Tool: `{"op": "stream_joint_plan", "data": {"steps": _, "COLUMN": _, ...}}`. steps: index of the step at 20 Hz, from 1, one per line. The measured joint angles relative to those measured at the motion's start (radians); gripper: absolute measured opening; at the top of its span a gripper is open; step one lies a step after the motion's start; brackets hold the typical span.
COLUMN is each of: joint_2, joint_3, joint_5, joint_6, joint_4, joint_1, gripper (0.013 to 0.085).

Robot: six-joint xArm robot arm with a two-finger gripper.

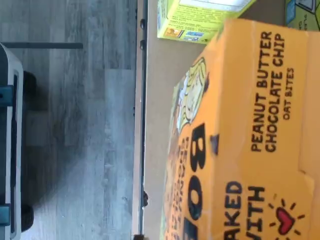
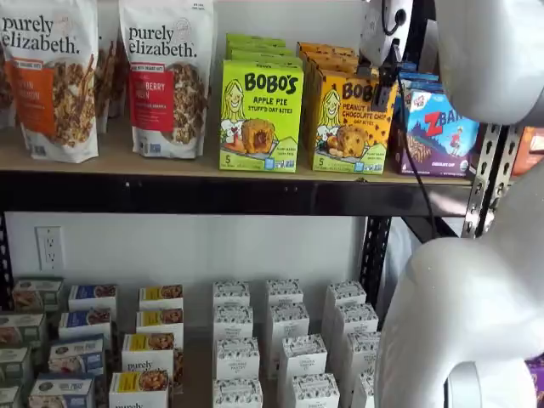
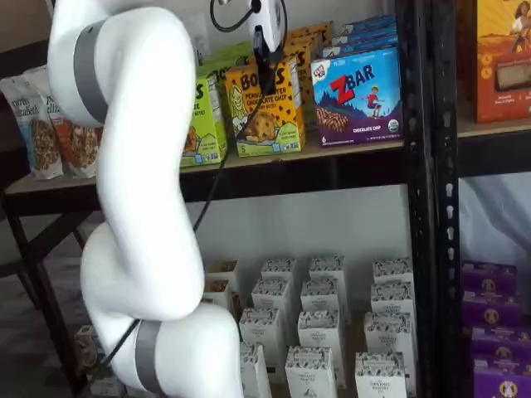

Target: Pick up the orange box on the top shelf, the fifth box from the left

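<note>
The orange box (image 2: 344, 123) stands upright at the front of its row on the top shelf (image 2: 170, 166), between a lime-green Bobo's box (image 2: 259, 115) and a blue ZBar box (image 2: 438, 127). It also shows in a shelf view (image 3: 265, 116), and it fills most of the right half of the wrist view (image 1: 250, 140), seen close from above. My gripper (image 3: 269, 73) hangs at the orange box's top front edge, and it shows in a shelf view (image 2: 381, 70) at the box's upper right corner. Its black fingers show side-on, so I cannot tell if they are open or closed on the box.
Two granola bags (image 2: 166, 76) stand left of the green box. More orange boxes stand behind the front one. A black upright (image 3: 423, 166) rises right of the ZBar box (image 3: 361, 95). Small white boxes (image 2: 280, 340) fill the lower level. My white arm (image 3: 141, 166) stands before the shelves.
</note>
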Motion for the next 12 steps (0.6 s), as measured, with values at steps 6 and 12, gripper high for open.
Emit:
{"op": "stream_joint_plan", "data": {"steps": 6, "joint_2": -0.005, "joint_3": 0.010, "joint_5": -0.009, "joint_6": 0.001, "joint_4": 0.003, "joint_1": 0.001, "gripper": 0.0610}}
{"op": "stream_joint_plan", "data": {"steps": 12, "joint_2": -0.002, "joint_3": 0.005, "joint_5": -0.004, "joint_6": 0.001, "joint_4": 0.011, "joint_1": -0.001, "gripper": 0.0490}}
